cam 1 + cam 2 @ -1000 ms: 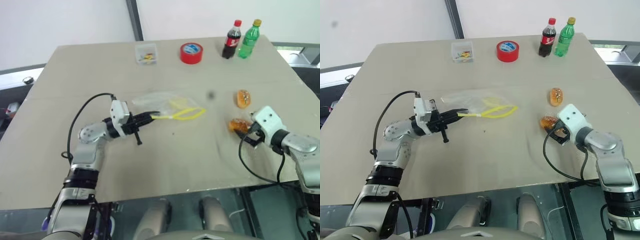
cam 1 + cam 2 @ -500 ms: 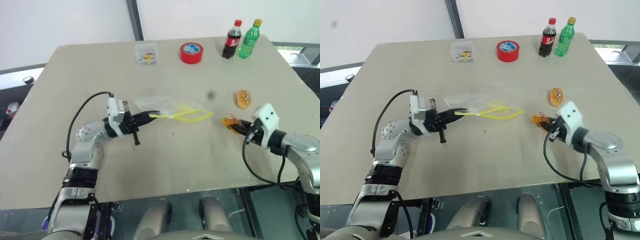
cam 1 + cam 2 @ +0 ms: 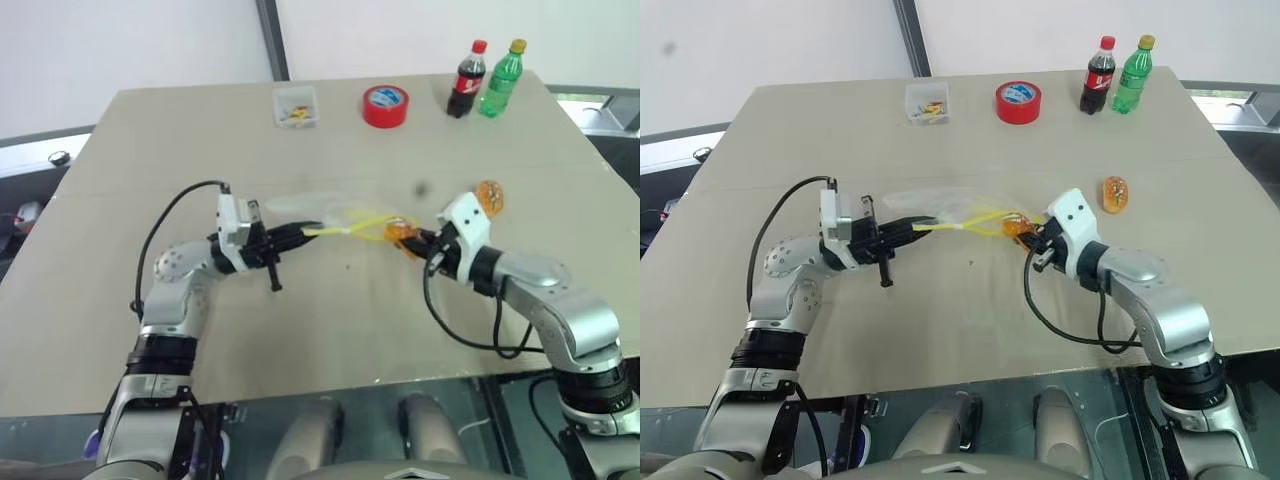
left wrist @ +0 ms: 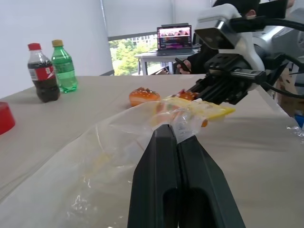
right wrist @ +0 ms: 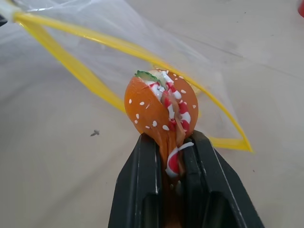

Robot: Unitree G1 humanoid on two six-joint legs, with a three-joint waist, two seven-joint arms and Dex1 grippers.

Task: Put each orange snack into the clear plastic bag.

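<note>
Snack one [image 5: 161, 110] is pinched in our right gripper [image 3: 418, 243] at the clear plastic bag [image 3: 335, 212] mouth, which our left gripper [image 3: 300, 234] clamps open; the second snack [image 3: 489, 196] waits on the counter [image 3: 340, 330].

Small clear box [image 3: 294, 106] contents indistinct

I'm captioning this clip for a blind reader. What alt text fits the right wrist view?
Two black fingers pinch an orange burger-shaped snack speckled with pale seeds, holding it before the yellow-edged open mouth of a clear plastic bag. A beige table lies beneath.
</note>
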